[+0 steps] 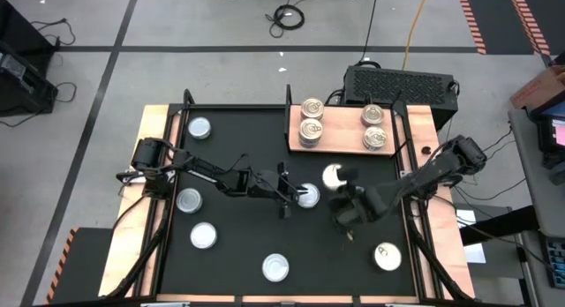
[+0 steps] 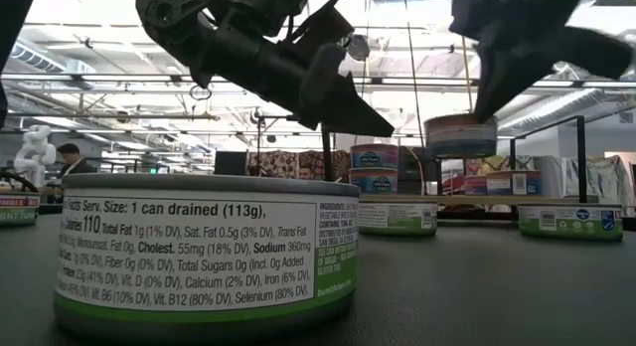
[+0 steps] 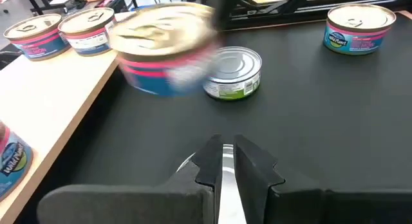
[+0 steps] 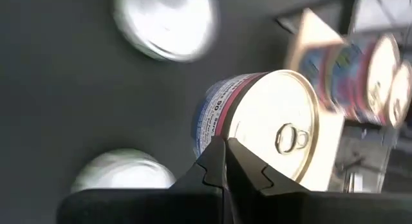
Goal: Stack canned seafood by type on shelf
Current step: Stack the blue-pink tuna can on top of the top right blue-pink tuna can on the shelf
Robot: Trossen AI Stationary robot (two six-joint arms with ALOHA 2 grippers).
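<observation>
Four loose tins (image 1: 188, 199) with plain silver lids lay well apart on the left and near parts of the black mat (image 1: 247, 131). One of them, with a green label, stood closest to the table-level camera.

My left gripper (image 1: 288, 196) hung over the middle of the mat. Its fingers (image 3: 251, 169) were drawn almost together, with only a slit between them and nothing that I could see in their hold. Just ahead of it sat a silver-lidded tin (image 1: 308, 197) with a green label, flat on the mat and apart from the fingertips.

To the right of that, my right gripper (image 1: 339, 186) was closed tight on the edge of a gold-lidded tin (image 1: 333, 175). I held it clear of the mat, near the front edge of the shelf (image 1: 340, 131). From table level it hung higher than the tins on the shelf behind it. Its pull tab faced my wrist camera, and its label was pink and blue.

The shelf lay at the far side of the table, right of centre. It carried a left pair (image 1: 311, 131) and a right pair (image 1: 375, 137) of gold-lidded tins, one at each end, with bare board between them.

A last gold tin (image 1: 387, 255) sat alone near the right front corner of the mat.
</observation>
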